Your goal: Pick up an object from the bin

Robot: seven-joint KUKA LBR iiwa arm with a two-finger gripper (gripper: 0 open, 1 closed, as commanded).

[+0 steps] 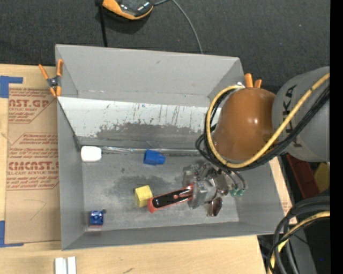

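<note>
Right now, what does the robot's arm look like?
The arm is fat, round and grey, with black letters on it. A shiny orange-brown dome covers its wrist. Yellow and black cables loop around the dome.

Bin [144, 75] floor, back-left: white rounded block [91, 154] at the foot of the sloping back wall. Blue block [154, 157] along the same wall foot, nearer the middle, well apart from the white one. Yellow block [143, 195] on open floor, forward of the blue one, sitting askew. Small dark-blue cube [96, 217] alone near the front-left corner. Beyond the back rim: orange-and-black device [128, 6], partly cut off, black cable [190, 27] curving from it. Pale wooden surface [161, 257] in front, with a small white piece [65, 264] on it at the left.
</note>
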